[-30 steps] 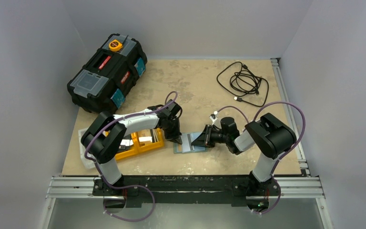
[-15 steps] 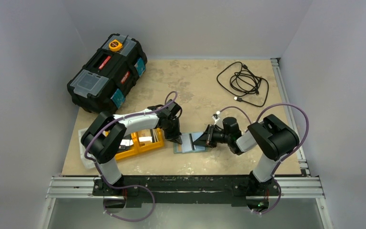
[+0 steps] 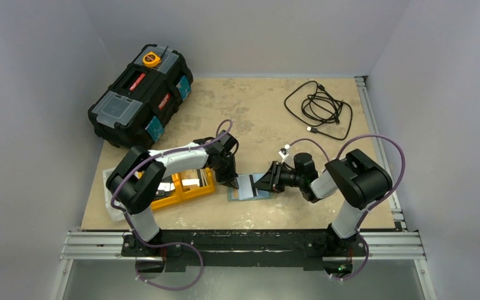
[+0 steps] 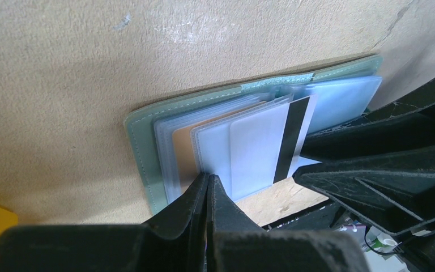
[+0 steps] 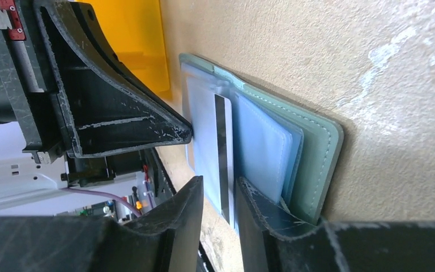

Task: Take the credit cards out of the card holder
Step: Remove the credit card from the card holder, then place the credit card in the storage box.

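The grey-green card holder [image 3: 250,187] lies open on the table between both grippers, with its pale blue clear sleeves fanned out [image 4: 141,147]. A whitish credit card [image 4: 260,150] with a black stripe sticks partly out of a sleeve over the holder's middle. My left gripper [image 4: 208,178] is shut, its tip pressing down on the sleeves at the holder's left half [image 3: 232,183]. My right gripper [image 5: 218,190] is open by a narrow gap, its fingers on either side of the striped card's [image 5: 222,141] protruding edge [image 3: 265,182]. A tan card [image 4: 182,150] shows in another sleeve.
An orange two-compartment tray [image 3: 162,199] with pale flat pieces in it sits just left of the holder. A black toolbox [image 3: 140,94] stands at the back left. A coiled black cable [image 3: 319,109] lies at the back right.
The right arm has shifted very slightly to the right and back. The left gripper and the card holder have not moved.
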Robot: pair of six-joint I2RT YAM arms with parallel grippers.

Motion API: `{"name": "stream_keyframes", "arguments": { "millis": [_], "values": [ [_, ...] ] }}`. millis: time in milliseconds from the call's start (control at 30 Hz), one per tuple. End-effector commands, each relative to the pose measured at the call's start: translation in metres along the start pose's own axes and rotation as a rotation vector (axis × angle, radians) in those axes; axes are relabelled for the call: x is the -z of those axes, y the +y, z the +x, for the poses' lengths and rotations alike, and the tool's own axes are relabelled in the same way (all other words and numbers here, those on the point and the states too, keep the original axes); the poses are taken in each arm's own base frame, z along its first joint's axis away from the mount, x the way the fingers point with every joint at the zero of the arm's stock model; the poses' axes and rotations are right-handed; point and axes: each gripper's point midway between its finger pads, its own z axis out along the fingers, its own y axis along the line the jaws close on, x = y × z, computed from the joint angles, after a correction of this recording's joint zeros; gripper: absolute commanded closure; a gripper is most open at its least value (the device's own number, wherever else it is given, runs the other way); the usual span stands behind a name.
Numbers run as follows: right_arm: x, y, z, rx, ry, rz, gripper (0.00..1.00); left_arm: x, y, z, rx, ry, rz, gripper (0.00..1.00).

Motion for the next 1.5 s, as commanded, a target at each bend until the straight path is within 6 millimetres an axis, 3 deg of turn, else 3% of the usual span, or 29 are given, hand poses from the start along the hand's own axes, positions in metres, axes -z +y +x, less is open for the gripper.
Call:
{"name": "stream_keyframes", "arguments": {
  "millis": [0,233,467,767,1067,1267,1333,1467],
  "values": [
    [-0.005,-0.021,0.001,-0.016,0.0,0.055,0.72,-0.017,0.053,0.001,0.013,-0.013,-0.199,1.0],
    [-0.01,-0.029,0.003,-0.032,0.015,0.056,0.77,-0.017,0.051,0.0,0.008,-0.011,-0.192,1.0],
    [-0.003,-0.032,0.001,-0.03,-0.015,0.089,1.0,-0.016,0.053,0.0,0.009,-0.012,-0.201,1.0],
    [0.027,-0.044,-0.022,-0.014,-0.118,0.23,1.0,-0.016,0.055,0.002,0.009,-0.012,-0.201,1.0],
    [0.039,-0.012,-0.035,0.047,-0.145,0.197,1.0,-0.007,0.032,-0.008,-0.03,-0.04,-0.123,1.0],
    [0.05,0.022,-0.048,0.098,-0.178,0.157,1.0,0.028,-0.009,-0.023,-0.102,-0.112,-0.002,1.0],
    [0.053,0.031,-0.052,0.111,-0.183,0.152,1.0,0.045,-0.02,-0.027,-0.123,-0.142,0.028,0.9],
    [0.057,0.05,-0.058,0.131,-0.191,0.125,1.0,0.082,-0.032,-0.031,-0.161,-0.214,0.091,0.48]
  ]
}}
